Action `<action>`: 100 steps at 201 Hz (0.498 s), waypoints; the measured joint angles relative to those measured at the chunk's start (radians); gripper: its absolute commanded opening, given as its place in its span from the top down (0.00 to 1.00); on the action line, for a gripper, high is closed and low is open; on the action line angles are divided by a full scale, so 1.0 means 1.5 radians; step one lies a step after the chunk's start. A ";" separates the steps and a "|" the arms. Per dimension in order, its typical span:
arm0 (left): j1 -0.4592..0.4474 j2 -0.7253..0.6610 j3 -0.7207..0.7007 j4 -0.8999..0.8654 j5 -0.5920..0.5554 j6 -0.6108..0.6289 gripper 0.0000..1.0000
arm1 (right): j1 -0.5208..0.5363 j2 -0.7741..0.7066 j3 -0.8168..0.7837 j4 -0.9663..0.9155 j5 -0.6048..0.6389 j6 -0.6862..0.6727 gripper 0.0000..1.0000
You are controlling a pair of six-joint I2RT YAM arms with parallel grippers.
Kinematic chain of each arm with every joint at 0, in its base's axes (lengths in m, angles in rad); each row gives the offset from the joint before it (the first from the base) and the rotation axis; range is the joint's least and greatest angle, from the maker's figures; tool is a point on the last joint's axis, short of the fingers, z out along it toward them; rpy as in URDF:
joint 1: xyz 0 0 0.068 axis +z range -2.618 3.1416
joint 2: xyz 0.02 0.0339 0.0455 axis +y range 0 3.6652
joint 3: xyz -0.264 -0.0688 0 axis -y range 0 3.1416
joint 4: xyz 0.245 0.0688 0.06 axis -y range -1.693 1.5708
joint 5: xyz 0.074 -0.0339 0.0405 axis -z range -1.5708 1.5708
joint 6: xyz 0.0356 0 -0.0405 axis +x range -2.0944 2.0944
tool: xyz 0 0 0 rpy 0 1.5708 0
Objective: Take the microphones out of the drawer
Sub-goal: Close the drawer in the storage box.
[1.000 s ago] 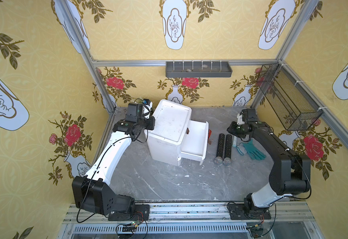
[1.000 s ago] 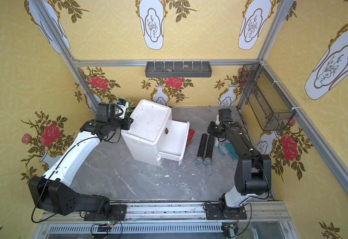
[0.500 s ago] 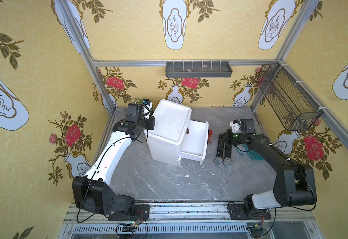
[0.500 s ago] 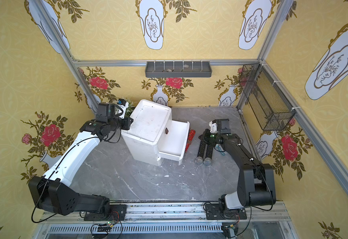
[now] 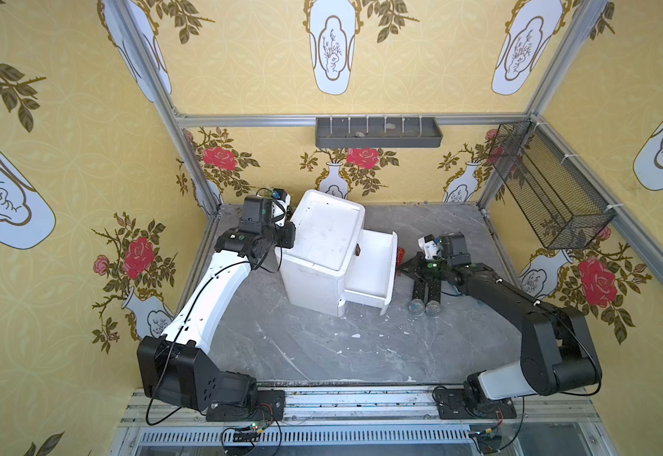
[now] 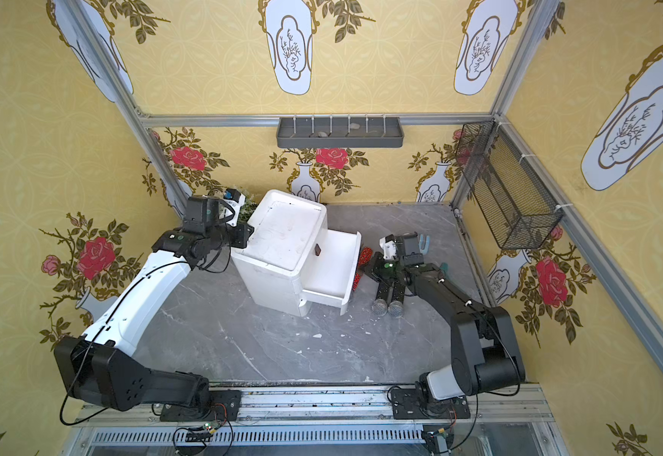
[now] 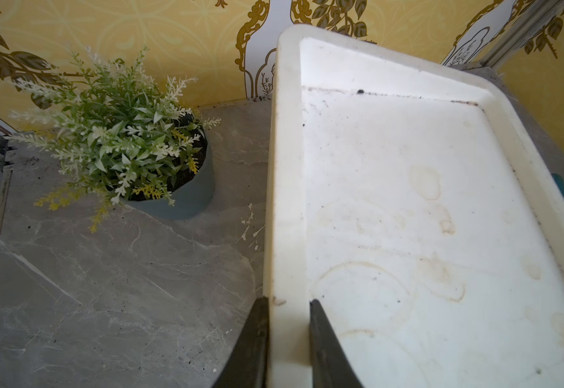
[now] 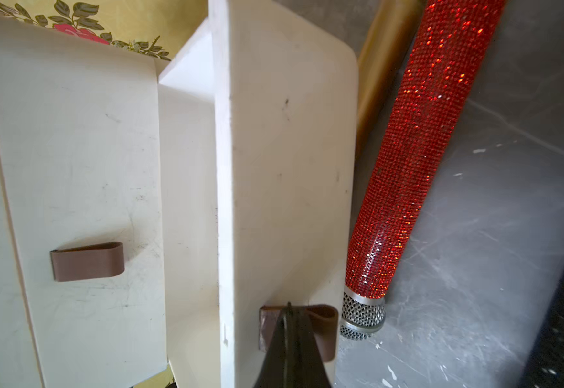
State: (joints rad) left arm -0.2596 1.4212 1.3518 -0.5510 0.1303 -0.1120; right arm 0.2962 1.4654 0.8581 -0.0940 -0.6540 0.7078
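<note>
Red sequinned microphone lies on the grey marble-look table, just right of the pulled-out white drawer; two black mesh-headed microphones lie further right. Expect a stiff, head-heavy cylinder that rolls; its beaded skin should grip, so take it across mid-body, not by the dentable mesh. Left gripper is clamped on the rim of the white plastic cabinet. Right gripper has jaws together at the brown strap handle; you cannot tell whether they pinch it. Drawer's inner end is hidden beneath the cabinet top; a gold cylinder behind the red body is cut off.
</note>
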 measured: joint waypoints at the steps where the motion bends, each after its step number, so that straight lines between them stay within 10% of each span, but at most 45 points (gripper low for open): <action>1: 0.000 0.000 0.000 0.000 0.000 0.000 0.87 | 0.001 0.000 0.000 0.000 0.000 0.000 1.00; 100: -0.002 0.000 0.000 0.000 -0.005 -0.001 0.87 | 0.059 0.038 0.043 0.022 0.002 0.021 1.00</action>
State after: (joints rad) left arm -0.2623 1.4216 1.3518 -0.5510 0.1234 -0.1131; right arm 0.3843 1.5223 0.9222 -0.0612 -0.6518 0.7399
